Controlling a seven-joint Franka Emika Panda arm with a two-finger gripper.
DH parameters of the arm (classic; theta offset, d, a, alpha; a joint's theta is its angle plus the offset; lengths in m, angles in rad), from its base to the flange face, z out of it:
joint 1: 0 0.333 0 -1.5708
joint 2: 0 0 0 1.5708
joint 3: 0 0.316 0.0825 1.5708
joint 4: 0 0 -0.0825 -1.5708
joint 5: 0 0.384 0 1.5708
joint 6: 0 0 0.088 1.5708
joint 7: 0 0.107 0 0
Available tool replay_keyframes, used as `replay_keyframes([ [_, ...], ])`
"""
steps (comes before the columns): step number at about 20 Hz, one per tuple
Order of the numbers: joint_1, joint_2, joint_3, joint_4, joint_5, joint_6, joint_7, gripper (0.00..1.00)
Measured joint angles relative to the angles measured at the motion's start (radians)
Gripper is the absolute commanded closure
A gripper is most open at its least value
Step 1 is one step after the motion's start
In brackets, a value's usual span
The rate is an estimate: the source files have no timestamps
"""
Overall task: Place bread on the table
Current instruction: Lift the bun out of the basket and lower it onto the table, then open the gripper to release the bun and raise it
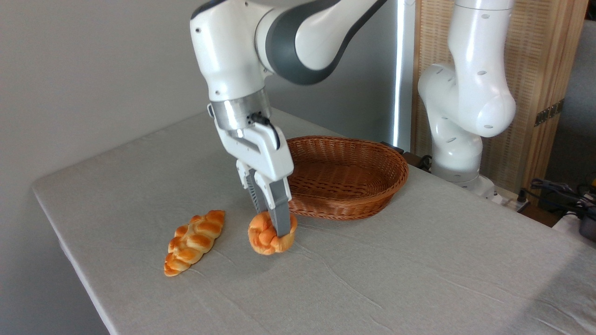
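The end effector [272, 223] points down and leans slightly to the right, its two grey fingers [281, 209] opening around the bread [269, 238], one finger across the bun's front and the other behind it. The bread is a small, roundish, knotted bun, golden-orange on top with a paler underside, tilted between the fingers. It sits at or just above the table [419, 270]; whether its base touches the cloth cannot be told. It is in the middle part of the table, somewhat toward the left edge.

Just behind and to the right of the bread stands a brown oval wicker basket [347, 174], its near wall close to the bun but apart from it. To the left lies a long, flat braided loaf [194, 242], flat on the cloth, near the left edge and clear of the bun.

The table's wrinkled light grey cloth is bare in front of the bread and across the whole right half toward the near edge. The robot's white base [458, 153] stands at the far right edge, behind the basket.
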Motion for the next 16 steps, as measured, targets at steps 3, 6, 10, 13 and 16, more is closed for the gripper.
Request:
replay_keyframes([
  [3,-0.005,0.02,0.0,0.001,0.0,0.033,0.0,0.0],
  [6,-0.026,0.027,-0.001,0.001,0.0,0.033,0.0,0.0],
  [10,-0.037,0.029,-0.001,0.002,0.0,0.033,0.0,0.0],
  [13,-0.036,0.027,0.001,0.013,0.0,0.034,-0.002,0.0],
  [16,-0.033,0.018,0.003,0.065,-0.006,0.029,-0.028,0.0],
])
